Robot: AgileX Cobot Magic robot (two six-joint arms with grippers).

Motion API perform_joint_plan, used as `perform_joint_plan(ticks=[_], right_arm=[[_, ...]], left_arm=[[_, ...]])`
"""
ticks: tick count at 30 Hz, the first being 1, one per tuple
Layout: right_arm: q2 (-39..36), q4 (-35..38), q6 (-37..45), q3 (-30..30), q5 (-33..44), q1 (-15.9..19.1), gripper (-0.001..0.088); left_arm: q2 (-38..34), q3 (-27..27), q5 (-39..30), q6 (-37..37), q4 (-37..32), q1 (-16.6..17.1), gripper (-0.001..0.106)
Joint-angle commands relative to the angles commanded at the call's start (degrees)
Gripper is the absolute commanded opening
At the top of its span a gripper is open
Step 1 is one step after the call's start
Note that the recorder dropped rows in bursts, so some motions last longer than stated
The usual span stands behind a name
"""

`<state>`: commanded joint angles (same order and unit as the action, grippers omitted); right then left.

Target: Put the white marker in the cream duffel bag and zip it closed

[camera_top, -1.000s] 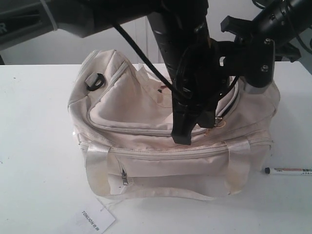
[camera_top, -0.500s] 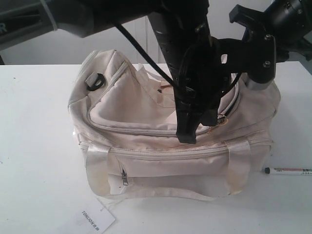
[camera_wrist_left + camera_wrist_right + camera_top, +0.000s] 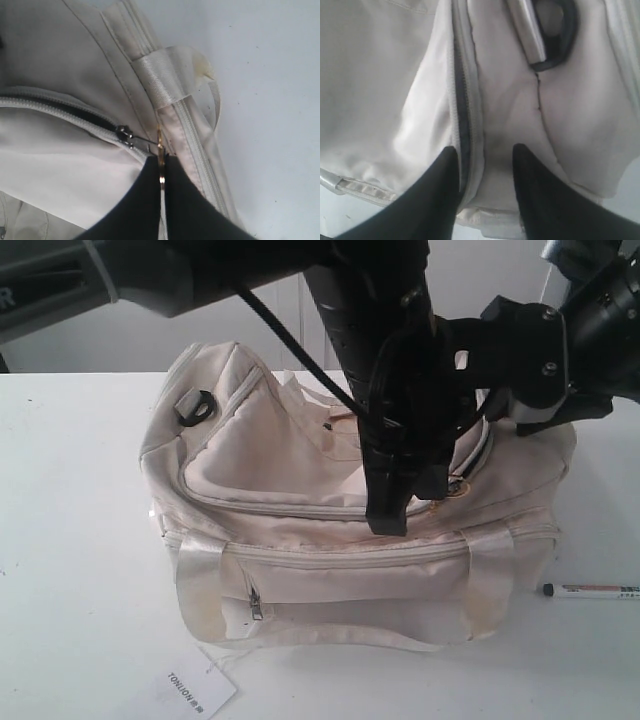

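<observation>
- The white marker (image 3: 592,591) is a thin white barrel with a black cap at the end toward the bag and small dark print farther right. The picture's right edge cuts it off.
- It lies flat on the white table (image 3: 70,540), outside the bag, near its near right corner and not touching it. Only the exterior view shows it.
- The cream duffel bag (image 3: 260,460) stands mid-table, soft and creased. It has a zipped front pocket (image 3: 350,585), shiny webbing handles (image 3: 200,580) and a white hang tag (image 3: 190,690) lying at its near left corner.
- The top zipper (image 3: 65,107) gapes dark on one side of its slider (image 3: 125,134), so the bag is not zipped closed.
- The left gripper (image 3: 161,164) has its jaws pressed together on the gold ring pull (image 3: 160,150). The wrist view shows the ring edge-on between the black fingers, while in the exterior view the arm hides most of the ring.
- The right gripper (image 3: 485,150) has its jaws well apart. They straddle the zipper track and a fold of cloth at the bag's right end, beside a black end ring (image 3: 560,35).
- The exterior view shows that arm's black fingers at that end.
</observation>
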<state>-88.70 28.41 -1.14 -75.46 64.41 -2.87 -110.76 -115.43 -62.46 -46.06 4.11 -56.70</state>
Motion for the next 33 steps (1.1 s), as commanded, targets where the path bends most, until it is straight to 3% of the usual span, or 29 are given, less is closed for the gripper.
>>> perform_joint_plan(ticks=[3,11,19,28,33], right_arm=[[0.1,1.9,0.0,1.4,-1.9,0.0,0.0456],[0.1,3.5,0.0,2.5,-3.6,0.0,0.0456],[0.0,5.3,1.1,7.6,-7.1,0.0,0.0428],[0.0,8.2,5.5,8.2,-8.3,0.0,0.0035],[0.0,8.2,7.6,8.2,-8.4,0.0,0.0002]], left_arm=[[0.0,0.0,0.1,0.0,0.1,0.0,0.000],[0.0,0.0,0.1,0.0,0.1,0.0,0.000],[0.0,0.0,1.4,0.0,1.2,0.0,0.000],[0.0,0.0,1.1,1.6,2.5,0.0,0.000],[0.0,0.0,-0.4,1.1,4.5,0.0,0.000]])
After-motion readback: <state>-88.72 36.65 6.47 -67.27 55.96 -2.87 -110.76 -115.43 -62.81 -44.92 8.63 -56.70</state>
